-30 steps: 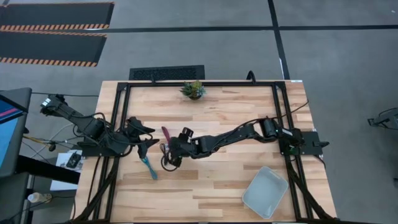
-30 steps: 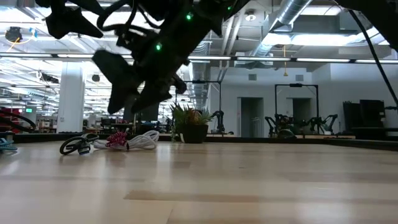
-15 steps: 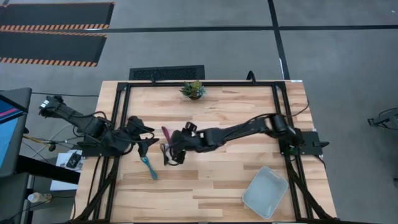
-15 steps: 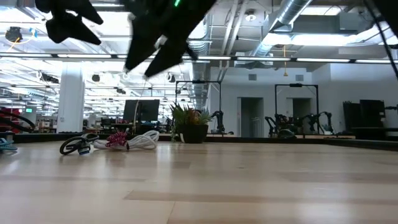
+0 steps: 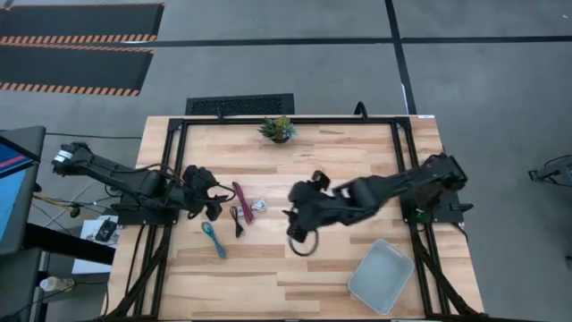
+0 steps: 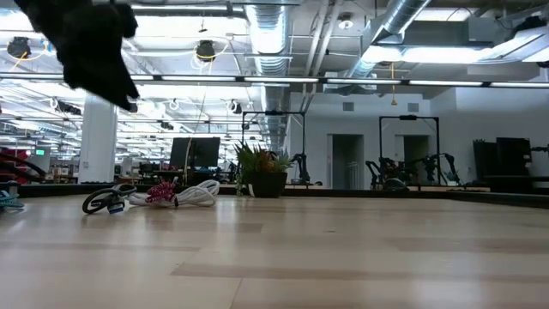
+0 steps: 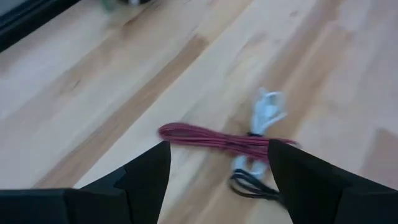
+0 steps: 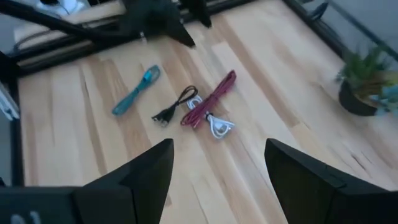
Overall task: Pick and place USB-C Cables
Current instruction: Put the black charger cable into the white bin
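Four small cable bundles lie on the table's left half. The maroon cable, the white cable and the black cable lie close together. The teal cable lies apart, nearer the near edge. My left gripper is open just left of the maroon cable, pointing at it. My right gripper is open and holds nothing, to the right of the bundles near mid-table.
A pale tray sits at the near right corner. A small potted plant stands at the far edge. Bare wood lies between my right gripper and the tray.
My right gripper has drawn back from over the cable cluster toward the table's right and has left the low view. The cables it had covered now show uncovered on the table. My left gripper has stayed beside the maroon cable.
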Controlling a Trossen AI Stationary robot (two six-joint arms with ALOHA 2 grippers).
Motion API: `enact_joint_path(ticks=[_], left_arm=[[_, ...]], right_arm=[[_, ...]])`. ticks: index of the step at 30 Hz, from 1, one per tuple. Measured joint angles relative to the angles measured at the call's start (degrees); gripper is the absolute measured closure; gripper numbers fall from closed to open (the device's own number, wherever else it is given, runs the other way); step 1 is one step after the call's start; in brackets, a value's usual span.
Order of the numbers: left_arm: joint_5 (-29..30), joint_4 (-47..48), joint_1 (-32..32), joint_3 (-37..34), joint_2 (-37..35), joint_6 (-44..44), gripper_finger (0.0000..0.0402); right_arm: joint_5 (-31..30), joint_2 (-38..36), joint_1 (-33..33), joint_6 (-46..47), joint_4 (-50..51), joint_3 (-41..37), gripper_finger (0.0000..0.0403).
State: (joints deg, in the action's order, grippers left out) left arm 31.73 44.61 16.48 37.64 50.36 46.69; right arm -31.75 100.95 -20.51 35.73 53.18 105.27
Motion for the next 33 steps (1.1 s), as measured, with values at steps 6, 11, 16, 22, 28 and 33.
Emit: enact_joint_path(ticks=[6, 11, 16, 22, 28, 33], left_arm=[[-4.10, -4.18, -4.32, -5.50, 1.72, 2.83, 0.0145], [-9.88, -7.93, -3.79, -9.45, 4.14, 12.07, 0.0145], [-10.14, -13.25, -1.31, -11.14, 7.01, 17.79, 0.0145], [-8.37, -18.04, 1.87, -11.38, 12.01, 22.94, 0.0145], [-7.87, -23.55, 4.46, -11.40, 19.60, 25.55, 0.0145], [-7.42, -27.62, 7.11, -11.40, 24.09, 30.36, 0.0145]], right_arm=[[-6.02, -1.51, -4.29, 4.34, 2.69, 0.00, 0.0124], [-7.25, -1.07, -6.21, 7.11, 5.47, 0.00, 0.0124], [-7.29, -0.32, -6.82, 10.92, 8.54, -0.13, 0.0124], [-7.40, -0.37, -7.84, 13.37, 9.80, -0.11, 0.0124], [-7.38, -0.38, -9.37, 13.61, 9.79, -0.11, 0.0124], [-7.38, -0.38, -10.64, 14.44, 9.81, -0.11, 0.0124]])
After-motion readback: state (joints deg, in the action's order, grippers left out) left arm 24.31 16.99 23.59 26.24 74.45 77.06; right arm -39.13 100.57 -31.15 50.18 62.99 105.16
